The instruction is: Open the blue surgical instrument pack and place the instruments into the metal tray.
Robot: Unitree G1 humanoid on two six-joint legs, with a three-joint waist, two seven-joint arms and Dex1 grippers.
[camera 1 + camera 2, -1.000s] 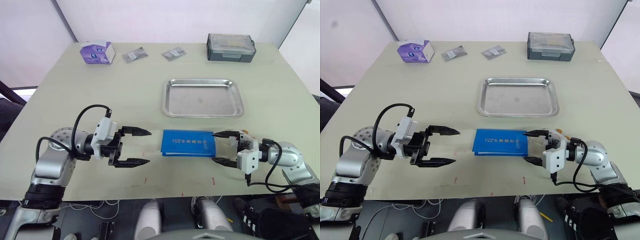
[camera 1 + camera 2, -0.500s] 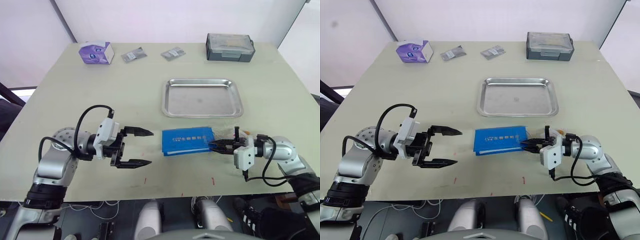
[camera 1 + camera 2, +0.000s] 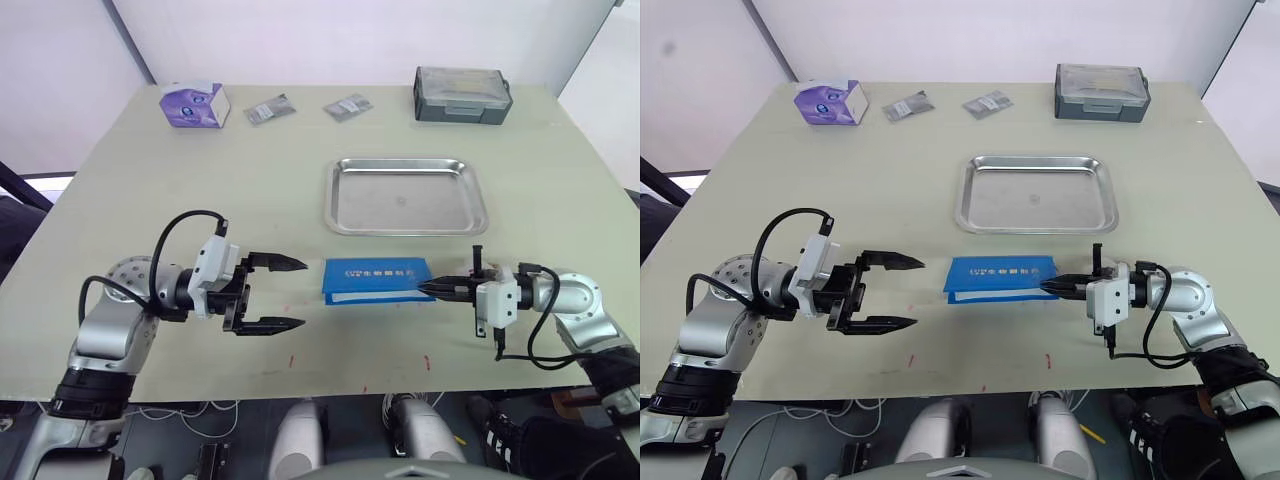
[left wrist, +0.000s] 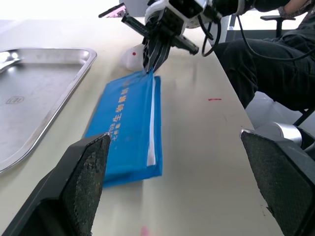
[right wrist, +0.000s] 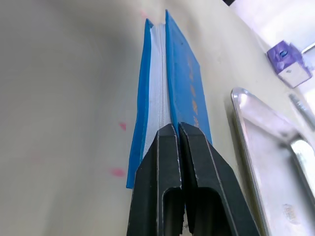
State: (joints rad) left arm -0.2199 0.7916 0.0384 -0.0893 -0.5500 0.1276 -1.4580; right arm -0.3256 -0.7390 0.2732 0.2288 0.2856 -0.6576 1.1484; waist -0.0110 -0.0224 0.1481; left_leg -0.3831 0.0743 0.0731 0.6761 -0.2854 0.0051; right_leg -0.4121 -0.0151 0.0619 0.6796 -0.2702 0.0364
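Right claw point(image 4: 150, 66) pinches blue pack point(image 4: 127, 125); tray point(image 4: 39, 93) beside it.

Left end effector point(image 3: 275, 294) agape, right end effector point(image 3: 432, 289) pinched

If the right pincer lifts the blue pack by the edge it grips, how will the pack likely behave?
The blue surgical instrument pack looks like a fairly stiff case with a white zipped edge, so it would probably keep its shape in the right pincer. Its flat underside on the smooth table suggests it may slide. The pinch holds only one end, so the far end could tilt down.
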